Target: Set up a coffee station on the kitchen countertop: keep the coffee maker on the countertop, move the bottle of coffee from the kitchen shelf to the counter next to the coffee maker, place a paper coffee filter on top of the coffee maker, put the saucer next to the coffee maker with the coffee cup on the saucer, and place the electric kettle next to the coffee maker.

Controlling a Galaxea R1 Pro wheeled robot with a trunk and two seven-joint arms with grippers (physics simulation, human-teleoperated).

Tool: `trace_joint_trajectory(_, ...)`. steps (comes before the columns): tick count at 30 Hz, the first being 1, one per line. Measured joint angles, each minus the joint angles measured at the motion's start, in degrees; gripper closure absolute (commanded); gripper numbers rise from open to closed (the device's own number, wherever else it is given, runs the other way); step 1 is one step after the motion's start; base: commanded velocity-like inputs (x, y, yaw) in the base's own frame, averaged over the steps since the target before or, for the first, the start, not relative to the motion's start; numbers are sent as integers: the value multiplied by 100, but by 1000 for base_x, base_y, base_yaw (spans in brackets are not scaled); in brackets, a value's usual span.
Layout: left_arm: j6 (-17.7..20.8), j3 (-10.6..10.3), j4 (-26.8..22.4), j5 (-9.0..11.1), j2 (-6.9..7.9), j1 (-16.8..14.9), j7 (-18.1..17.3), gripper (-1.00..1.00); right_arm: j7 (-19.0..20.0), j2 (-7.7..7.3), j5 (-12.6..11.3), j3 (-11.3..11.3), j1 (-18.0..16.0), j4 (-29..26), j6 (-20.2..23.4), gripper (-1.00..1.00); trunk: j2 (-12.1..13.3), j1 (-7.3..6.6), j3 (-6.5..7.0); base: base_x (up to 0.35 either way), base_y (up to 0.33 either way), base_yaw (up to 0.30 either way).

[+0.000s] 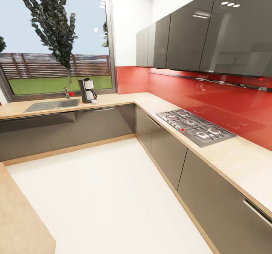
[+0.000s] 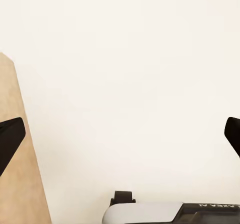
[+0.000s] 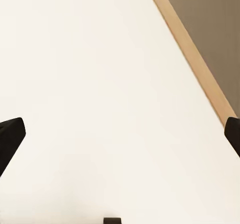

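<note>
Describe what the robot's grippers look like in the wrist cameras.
Both grippers have black fingers with angular tips: left fingers, right fingers. The left wrist view also shows a light grey and black housing with partial white lettering, and a small black nub.

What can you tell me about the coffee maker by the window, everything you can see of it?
The coffee maker is a tall dark grey drip machine standing upright on the light wood-look countertop, far across the kitchen. It has a white filter basket near its top and a glass carafe with a black handle at its front. It sits just right of the steel sink and tap, in front of the window. Nothing lies on top of it, and nothing but the countertop appears to touch it. It is too small to show finer detail.
</note>
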Motion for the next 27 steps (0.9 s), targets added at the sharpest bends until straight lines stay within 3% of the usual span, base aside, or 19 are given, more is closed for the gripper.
trace_joint_trajectory(9, -14, -1, -4, -2, 3, 6, -2, -100, -17, -9, -2, -10, -2, -3, -8, -100, -1, -1, 0, 36, 0, 0)
trace_joint_trajectory(27, -6, 6, 0, 0, 18, 6, 0, -100, -12, 7, 0, 4, 0, 6, 0, -100, -1, -3, 0, 325, 0, 0)
